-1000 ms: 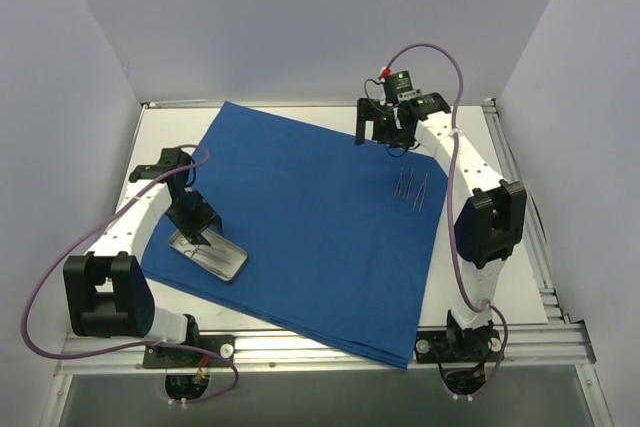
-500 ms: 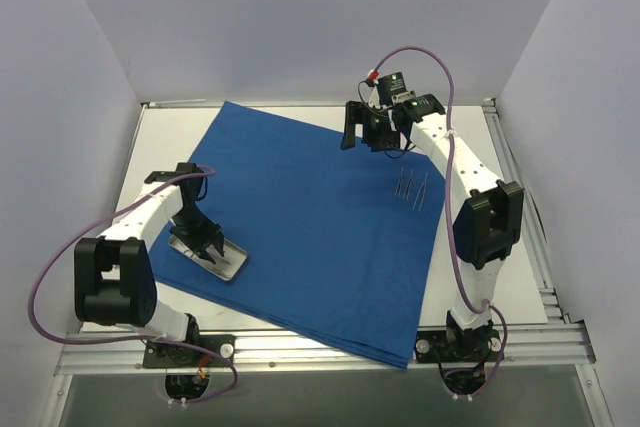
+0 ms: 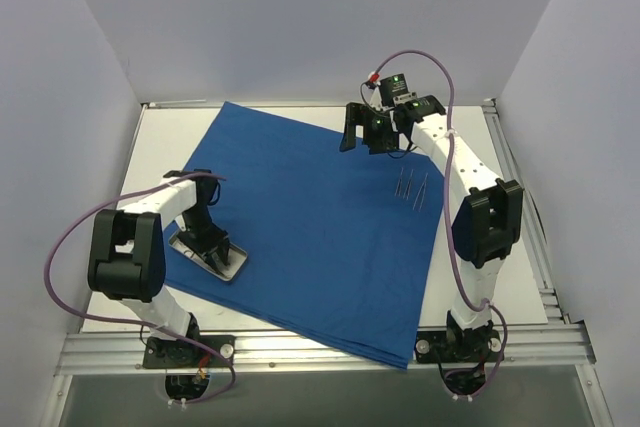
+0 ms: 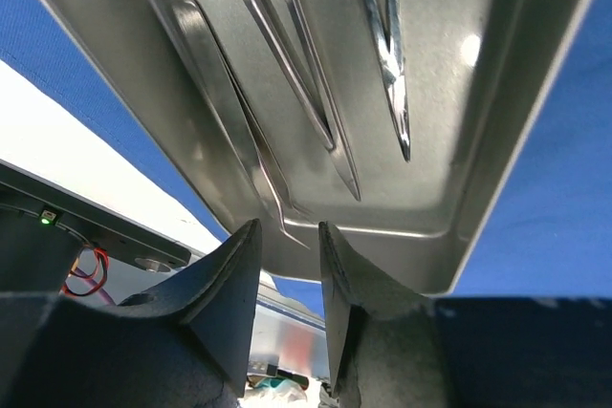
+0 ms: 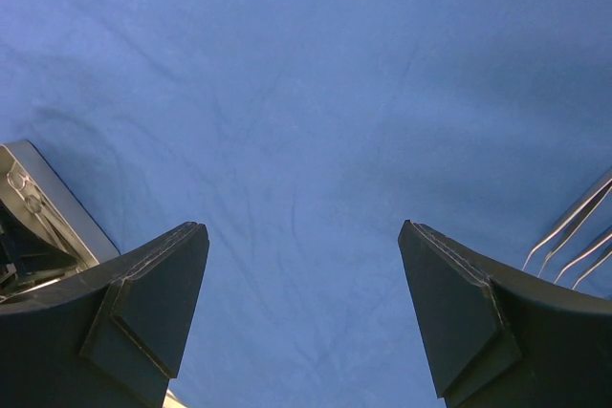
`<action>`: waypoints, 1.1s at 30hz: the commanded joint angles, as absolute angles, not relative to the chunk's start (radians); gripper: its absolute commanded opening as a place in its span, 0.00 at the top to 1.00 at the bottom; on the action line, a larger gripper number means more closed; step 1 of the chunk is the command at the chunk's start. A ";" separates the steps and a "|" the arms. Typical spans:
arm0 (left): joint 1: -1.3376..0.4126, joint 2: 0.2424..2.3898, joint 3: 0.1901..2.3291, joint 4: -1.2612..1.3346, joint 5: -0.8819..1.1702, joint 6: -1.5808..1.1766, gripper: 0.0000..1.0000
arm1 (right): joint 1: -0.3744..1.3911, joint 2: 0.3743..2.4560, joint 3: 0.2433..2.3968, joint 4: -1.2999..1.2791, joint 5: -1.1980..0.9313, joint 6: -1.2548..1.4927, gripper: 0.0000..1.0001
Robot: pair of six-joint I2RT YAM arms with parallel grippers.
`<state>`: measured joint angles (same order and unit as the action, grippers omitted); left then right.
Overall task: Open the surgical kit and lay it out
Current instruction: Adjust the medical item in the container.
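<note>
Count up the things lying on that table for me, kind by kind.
Blue cloth: 1
Metal tray: 1
Instrument clusters: 2, one on the cloth, one in the tray; single pieces too fine to count
Total: 4

Glossy metal tray — matt cloth wrap

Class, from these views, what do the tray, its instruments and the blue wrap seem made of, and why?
Tray: probably satin-finished metal, grey with soft reflections. Instruments: polished metal, bright mirror glints. Blue wrap: matte cloth, apparently; soft creases, no shine.
</note>
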<state>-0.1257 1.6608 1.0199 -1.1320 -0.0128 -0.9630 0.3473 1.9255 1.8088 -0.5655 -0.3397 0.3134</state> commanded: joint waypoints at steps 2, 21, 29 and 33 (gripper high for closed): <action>-0.132 1.695 1.045 -1.138 -0.035 -0.994 0.60 | 0.339 1.928 1.807 -0.558 -0.360 0.319 0.16; -0.132 1.804 1.045 -1.039 -0.015 -0.971 0.70 | 0.333 1.931 1.807 -0.564 -0.362 0.322 0.16; -0.132 1.793 1.117 -1.066 -0.046 -0.937 0.91 | 0.333 1.934 1.815 -0.568 -0.354 0.319 0.15; -0.133 1.786 1.134 -1.074 -0.041 -0.928 0.98 | 0.336 1.940 1.822 -0.569 -0.351 0.319 0.16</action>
<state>-0.1303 1.7882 1.0973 -1.1011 -0.0177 -0.9386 0.3397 1.9266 1.8084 -0.5632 -0.3561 0.3164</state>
